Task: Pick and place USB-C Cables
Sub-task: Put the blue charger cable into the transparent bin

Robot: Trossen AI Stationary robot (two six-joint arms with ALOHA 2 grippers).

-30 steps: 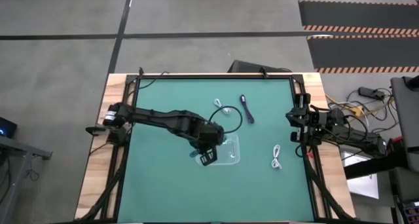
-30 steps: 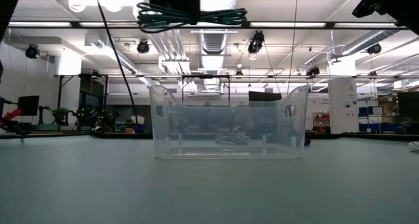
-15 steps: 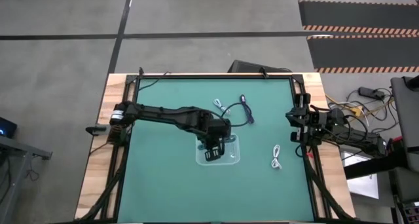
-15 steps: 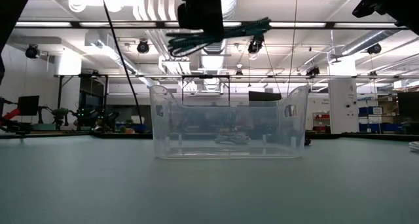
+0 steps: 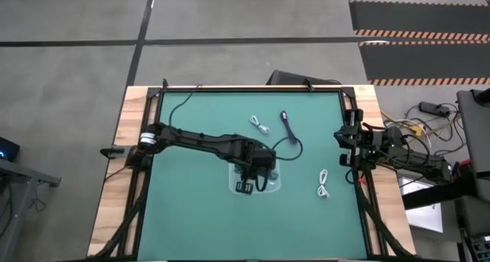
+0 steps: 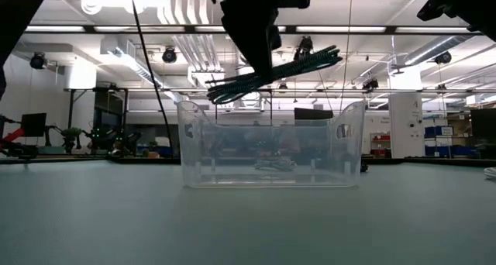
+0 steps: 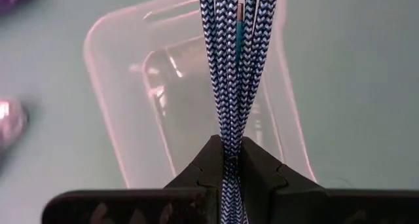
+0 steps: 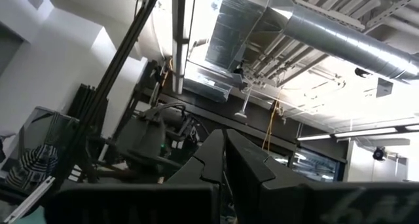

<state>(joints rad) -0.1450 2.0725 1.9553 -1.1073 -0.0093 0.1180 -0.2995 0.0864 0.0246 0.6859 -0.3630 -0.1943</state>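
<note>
My left gripper (image 5: 255, 175) (image 6: 260, 67) (image 7: 228, 160) hangs over the clear tray (image 5: 272, 187) (image 6: 194, 149) (image 7: 111, 86), shut on a dark braided cable bundle (image 6: 279, 73) (image 7: 229, 80). Nothing lies on the tray's floor. On the green mat lie a white cable (image 5: 262, 125), a dark cable (image 5: 286, 126) and another white cable (image 5: 323, 184). My right gripper (image 5: 346, 145) (image 8: 224, 145) waits shut at the table's right edge, lifted and touching nothing. My left gripper pinches several strands of the braided bundle (image 7: 229, 142) side by side between its two fingers (image 7: 258, 168). It comes from above, pointing down, with the fingers across the strands. The bundle is lifted clear above the tray and sticks out tilted, its far end (image 6: 329, 57) higher.
The tray stands near the mat's middle. A black wire from the arm (image 5: 295, 147) curves beside it. Wooden borders and a dark frame (image 5: 153, 109) edge the table. Open mat lies along the near and left sides.
My left gripper has moved down toward the tray and a little toward the table's right, turning as it went. The bundle, level and high a second ago, now sits lower over the tray and is tipped, one end up. The gripper has stayed shut on it.
</note>
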